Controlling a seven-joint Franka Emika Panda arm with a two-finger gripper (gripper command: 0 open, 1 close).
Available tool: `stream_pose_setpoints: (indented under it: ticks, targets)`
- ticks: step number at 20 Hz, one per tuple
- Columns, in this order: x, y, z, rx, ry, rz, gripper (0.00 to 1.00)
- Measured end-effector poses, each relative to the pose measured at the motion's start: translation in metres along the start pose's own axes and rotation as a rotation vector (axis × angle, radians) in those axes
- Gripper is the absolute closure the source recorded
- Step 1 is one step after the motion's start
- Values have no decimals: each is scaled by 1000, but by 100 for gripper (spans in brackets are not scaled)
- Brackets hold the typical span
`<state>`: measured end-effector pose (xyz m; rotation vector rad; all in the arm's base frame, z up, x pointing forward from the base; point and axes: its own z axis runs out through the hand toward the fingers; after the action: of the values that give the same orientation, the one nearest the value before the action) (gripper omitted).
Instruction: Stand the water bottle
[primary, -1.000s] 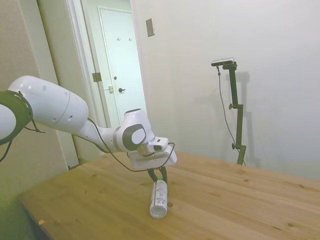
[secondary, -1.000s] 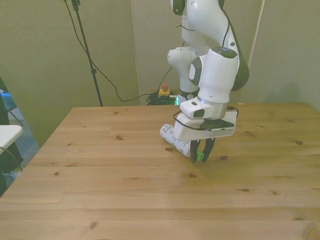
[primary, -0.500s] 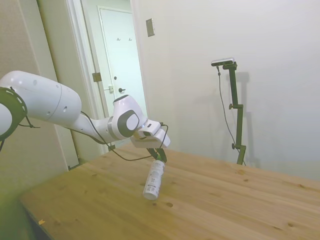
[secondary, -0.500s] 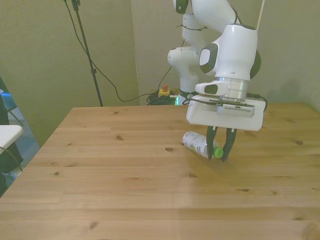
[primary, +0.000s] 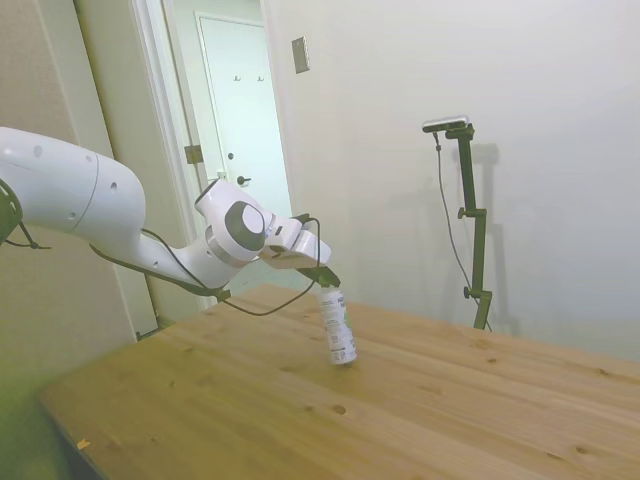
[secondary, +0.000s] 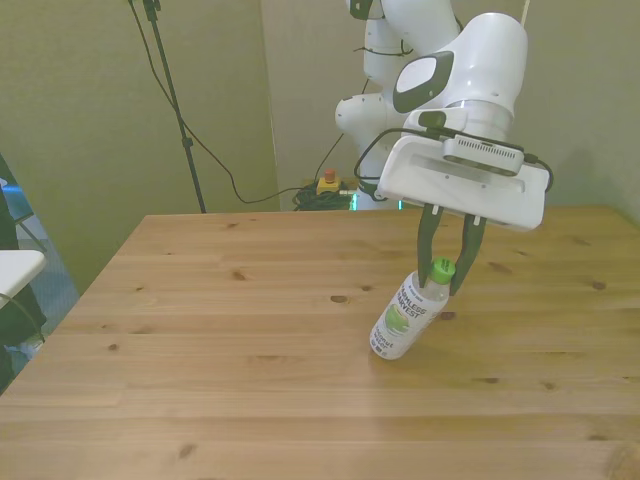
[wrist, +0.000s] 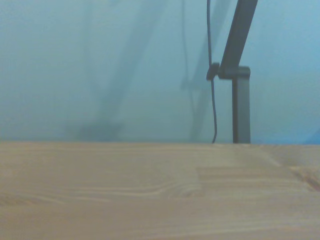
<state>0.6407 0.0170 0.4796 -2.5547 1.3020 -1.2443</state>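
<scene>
Small clear plastic water bottle (secondary: 405, 318) with white label and green cap, tilted, base on the wooden counter (secondary: 230, 340) mid-surface, dark fingers (secondary: 427, 235) pinching its cap, cap hidden in side view.

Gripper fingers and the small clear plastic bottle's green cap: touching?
Touching. Front view: the gripper fingers close on either side of the green cap of the tilted bottle.
</scene>
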Motion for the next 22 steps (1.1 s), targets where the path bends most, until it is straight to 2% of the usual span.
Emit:
stream_pose_setpoints:
  ticks: [4, 6, 9, 14, 18, 19, 22]
  targets:
    - [-2, -15, -9, 43, 96, 68, 100]
    - [-7, -19, -6, 51, 110, 115, 100]
    - [-20, -27, 4, 61, 94, 166, 100]
    - [-44, -48, 7, 154, 24, 169, 100]
    - [-50, -54, 11, 189, 2, 173, 100]
    - [-49, -54, 11, 190, -3, 181, 0]
    - [-47, -54, 12, 190, -18, 182, 0]
